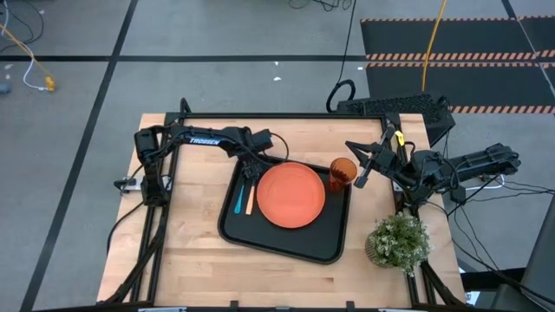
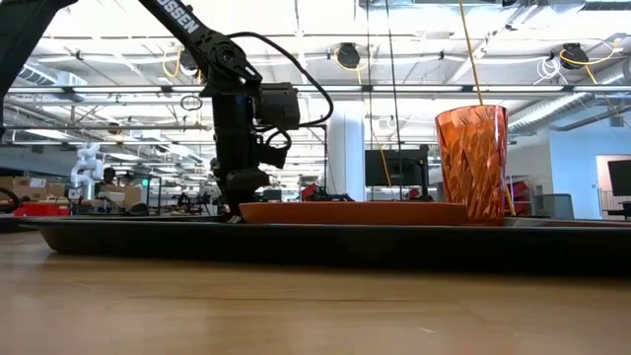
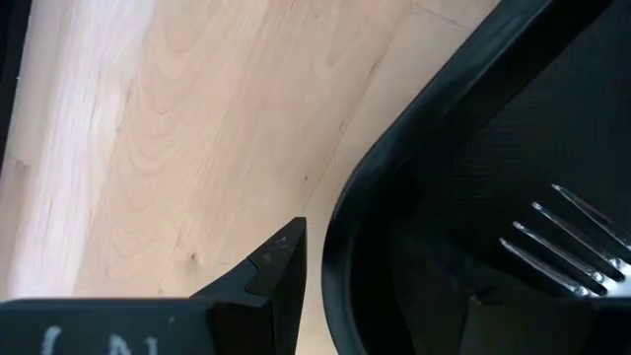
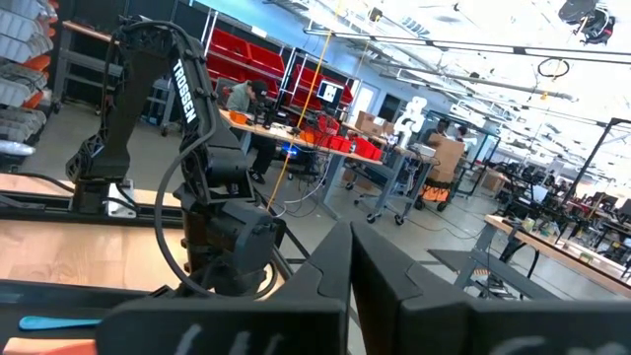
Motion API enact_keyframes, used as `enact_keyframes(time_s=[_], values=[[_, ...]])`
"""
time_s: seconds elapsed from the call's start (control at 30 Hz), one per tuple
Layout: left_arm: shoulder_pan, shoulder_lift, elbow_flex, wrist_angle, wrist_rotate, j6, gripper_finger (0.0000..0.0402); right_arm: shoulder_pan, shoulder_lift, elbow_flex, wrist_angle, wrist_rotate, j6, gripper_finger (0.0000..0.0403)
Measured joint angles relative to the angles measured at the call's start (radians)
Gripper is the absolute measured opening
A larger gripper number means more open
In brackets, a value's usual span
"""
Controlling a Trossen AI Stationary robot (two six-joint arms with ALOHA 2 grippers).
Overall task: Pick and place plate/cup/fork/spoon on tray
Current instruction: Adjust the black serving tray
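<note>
Landmark: tray (image 1: 286, 247), black, mid-desk (image 1: 186, 251).

**Status.** All four items appear to lie on the tray. Plate (image 1: 290, 194) sits at tray centre. Cup (image 1: 342, 172) stands upright at the tray's far right corner, just beside the plate rim. Spoon (image 1: 238, 198) and fork (image 1: 250, 197) lie side by side along the tray's left edge, left of the plate, fork nearer the plate.

**Key relation.** Fork long axis runs parallel to the tray's left rim, tines toward the tray's far edge. Left gripper (image 1: 252, 168) hangs over the tray's far left corner, directly above the tine end. Its fingers are spread and hold nothing; in the left wrist view one finger (image 3: 281, 258) is over bare desk outside the rim, and the tines (image 3: 564, 248) lie inside, apart from it. Judgement: fork reads as released; next move for the left arm is prob. a straight lift clear of the rim.

**Right arm.** Right gripper (image 1: 371, 159) waits beyond the tray's right edge, near the cup but not touching it. Fingers pressed together, empty.

**View differences.**
- High view: gives layout of all items; tine detail too small.
- Left wrist view: shows tines vs. rim; no plate, cup or spoon.
- Low view: shows cup and plate resting on the tray; fork and spoon hidden behind the rim.
- Right wrist view: shows the spoon handle tip and the left arm.
</note>
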Motion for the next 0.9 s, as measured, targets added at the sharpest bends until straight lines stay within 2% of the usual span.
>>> enact_keyframes(time_s=[0.2, 0.33, 0.47, 0.57, 0.67, 0.8, 0.9], values=[[-0.019, -0.012, 0.000, -0.001, -0.002, 0.006, 0.0143, 0.000, 0.000, 0.000, 0.000, 0.000, 0.000, 0.0000], [-0.051, -0.078, 0.000, 0.032, -0.041, -0.013, 0.0143, 0.000, 0.000, 0.000, 0.000, 0.000, -0.001, 0.0000], [-0.088, -0.204, 0.014, 0.041, -0.070, 0.013, 0.0143, 0.000, 0.000, 0.000, -0.003, 0.000, -0.002, 0.0000], [-0.149, -0.363, 0.020, 0.120, -0.073, 0.013, 0.0143, 0.000, 0.000, 0.000, -0.026, 0.000, -0.001, 0.0000], [-0.238, -0.525, -0.024, 0.348, -0.079, 0.082, 0.0142, 0.000, 0.000, -0.015, -0.033, 0.000, -0.007, 0.0000], [-0.342, -0.697, -0.200, 0.829, -0.054, 0.294, 0.0142, 0.000, 0.000, -0.026, -0.027, -0.008, -0.028, 0.0000], [-0.361, -0.778, -0.378, 1.172, 0.054, 0.390, 0.0142, 0.019, 0.008, -0.026, 0.036, -0.126, -0.012, 0.0005]])
